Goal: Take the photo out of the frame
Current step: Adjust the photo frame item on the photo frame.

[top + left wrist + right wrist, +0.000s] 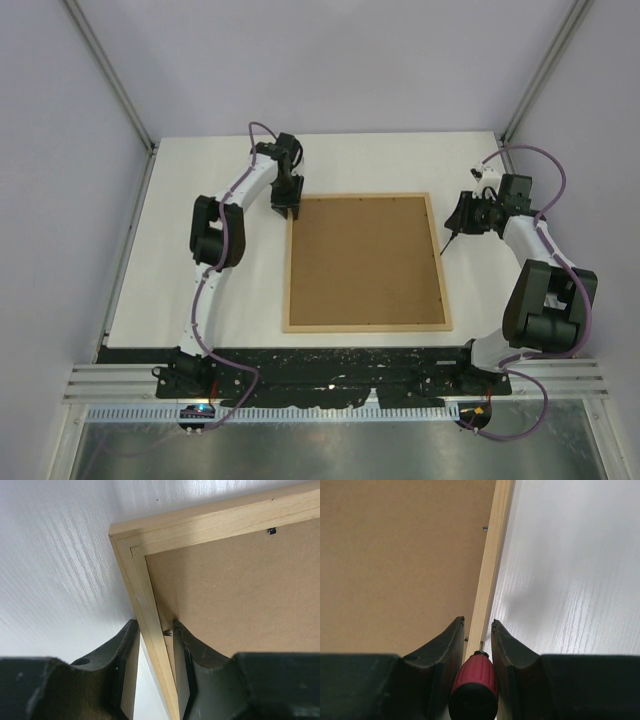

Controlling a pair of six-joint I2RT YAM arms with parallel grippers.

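The frame [367, 326] is pale bare wood, matt and smooth, with fine straight grain. Its back panel [365, 260] is brown fibreboard, dull and faintly speckled, with small dark metal tabs [272, 530] at its edge. The tabletop [400, 160] is white, with a wood-grain texture and a soft sheen. The screwdriver [474, 685] has a red, slightly glossy handle and a metal shaft.

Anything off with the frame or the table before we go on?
Nothing stands out. The frame lies flat, back up, its backing panel seated and unmarked. The left gripper straddles the frame's rail; the right gripper holds a red-handled screwdriver.
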